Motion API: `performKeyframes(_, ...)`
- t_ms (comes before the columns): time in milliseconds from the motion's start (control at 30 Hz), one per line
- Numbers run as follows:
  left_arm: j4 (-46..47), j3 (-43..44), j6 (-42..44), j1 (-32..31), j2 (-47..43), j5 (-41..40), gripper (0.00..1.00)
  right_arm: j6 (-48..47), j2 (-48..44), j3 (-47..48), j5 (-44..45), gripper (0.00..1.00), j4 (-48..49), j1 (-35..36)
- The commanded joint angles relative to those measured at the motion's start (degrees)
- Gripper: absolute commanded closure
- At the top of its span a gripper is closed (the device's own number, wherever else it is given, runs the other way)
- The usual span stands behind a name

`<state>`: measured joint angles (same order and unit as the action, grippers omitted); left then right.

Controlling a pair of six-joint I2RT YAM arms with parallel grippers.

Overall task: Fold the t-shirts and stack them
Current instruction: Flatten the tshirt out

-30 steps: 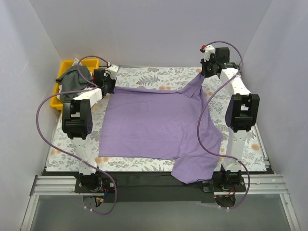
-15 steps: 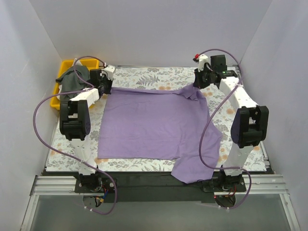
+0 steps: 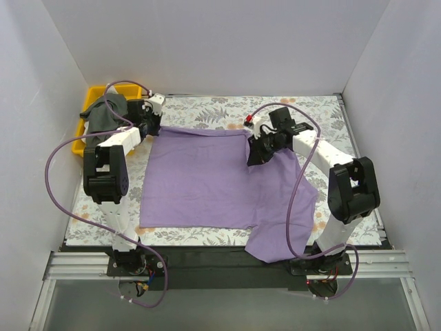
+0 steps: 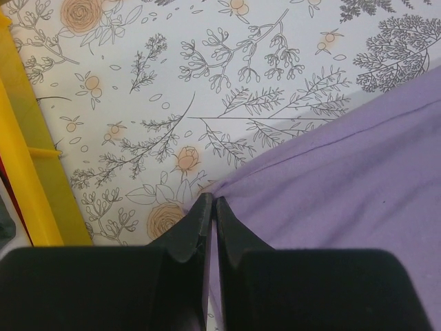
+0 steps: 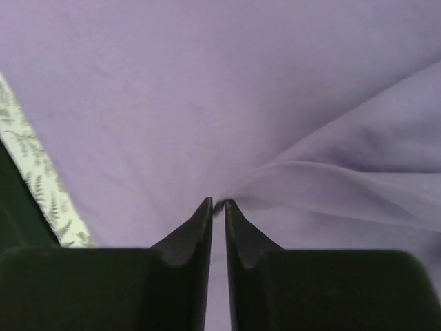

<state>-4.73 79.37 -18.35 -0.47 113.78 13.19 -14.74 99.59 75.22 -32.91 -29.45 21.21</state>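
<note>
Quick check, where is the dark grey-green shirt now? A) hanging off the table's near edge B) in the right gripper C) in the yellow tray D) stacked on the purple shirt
C: the dark grey-green shirt lies bunched in the yellow tray, far left.

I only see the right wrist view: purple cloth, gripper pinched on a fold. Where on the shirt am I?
Observer: The right gripper is over the far half of the lilac t-shirt, right of its middle.
Operator: And the left arm?
Observer: The left gripper pinches the shirt's far left corner, near the yellow tray.
Operator: Where's the other shirt?
Observer: The dark grey-green t-shirt lies bunched in that tray.
</note>
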Motion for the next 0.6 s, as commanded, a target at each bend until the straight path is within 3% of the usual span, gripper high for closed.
performKeyframes(0, -0.98, 0.17, 0.68, 0.38, -3.12, 1.31, 1.0, -4.93, 0.51, 1.77, -6.73, 0.77, -5.87, 2.25)
performKeyframes(33, -1.24, 0.25, 0.77, 0.38, -2.95, 1.4, 1.0, -5.82, 0.43, 3.51, -6.99, 0.66, -7.62, 2.25)
performKeyframes(133, -1.6, 0.61, 0.95, 0.38, -2.51, 1.57, 1.0, -10.82, 0.25, 8.87, -5.86, 0.46, -12.1, 1.03)
performKeyframes(267, -2.3, 1.13, 0.68, 0.38, -2.07, 2.45, 1.0, -14.17, 4.63, 22.66, -6.65, 0.41, -18.7, -4.85)
performKeyframes(400, -3.26, 1.66, 0.42, 0.38, -2.16, 4.38, 1.0, -23.81, 14.99, 35.85, 3.26, 0.46, -26.17, -7.85)
performKeyframes(467, -3.97, 2.01, 0.33, 0.38, -2.16, 4.91, 1.0, -26.73, 17.12, 35.96, 9.16, 0.45, -27.24, -8.03)
performKeyframes(567, -4.76, 2.28, 0.16, 0.38, -1.89, 5.62, 1.0, -29.73, 19.85, 36.14, 12.86, 0.37, -27.24, -8.29)
